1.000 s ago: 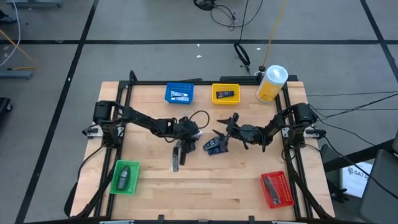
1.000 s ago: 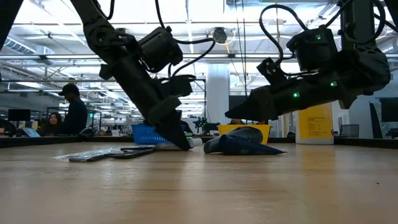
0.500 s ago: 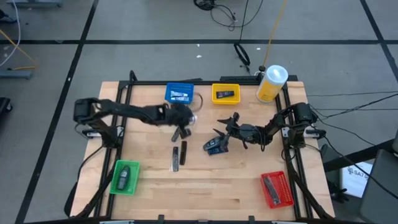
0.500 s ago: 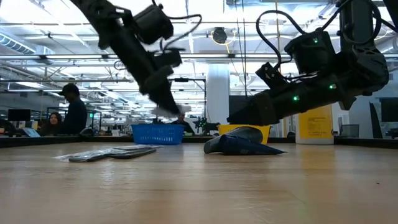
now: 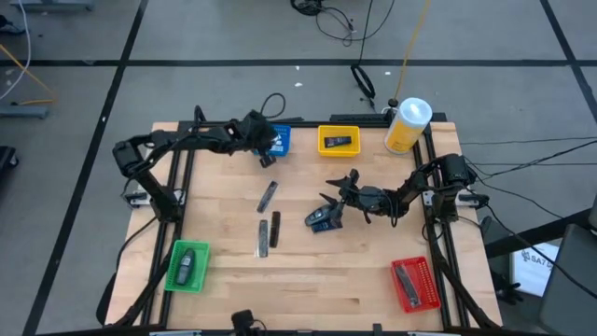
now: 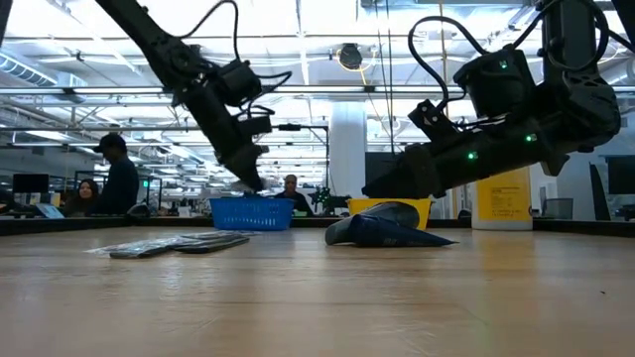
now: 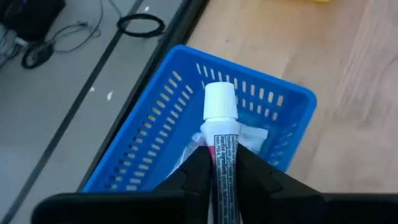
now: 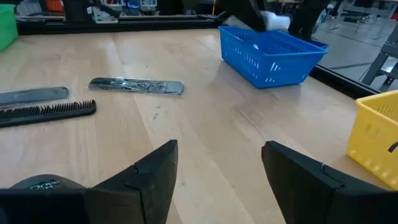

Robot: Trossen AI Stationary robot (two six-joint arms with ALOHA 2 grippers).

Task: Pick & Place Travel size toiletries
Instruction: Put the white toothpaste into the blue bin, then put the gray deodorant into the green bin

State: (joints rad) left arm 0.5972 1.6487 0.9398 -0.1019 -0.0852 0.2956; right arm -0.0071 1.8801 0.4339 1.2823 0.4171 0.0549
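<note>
Now | left gripper (image 7: 224,171) clamps white-capped tube (image 7: 221,134) over blue bin (image 7: 155,137) | right gripper (image 8: 217,168) spread apart

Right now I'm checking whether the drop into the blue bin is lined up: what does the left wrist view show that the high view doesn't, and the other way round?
Only the left wrist view shows the white-capped tube pinched in the left gripper, its cap over the blue bin, which already holds a white packet.

Only the high view shows the whole table: the right gripper open by a dark blue pouch, plus the yellow bin, green bin and red bin.

Both show the left gripper at the blue bin.
</note>
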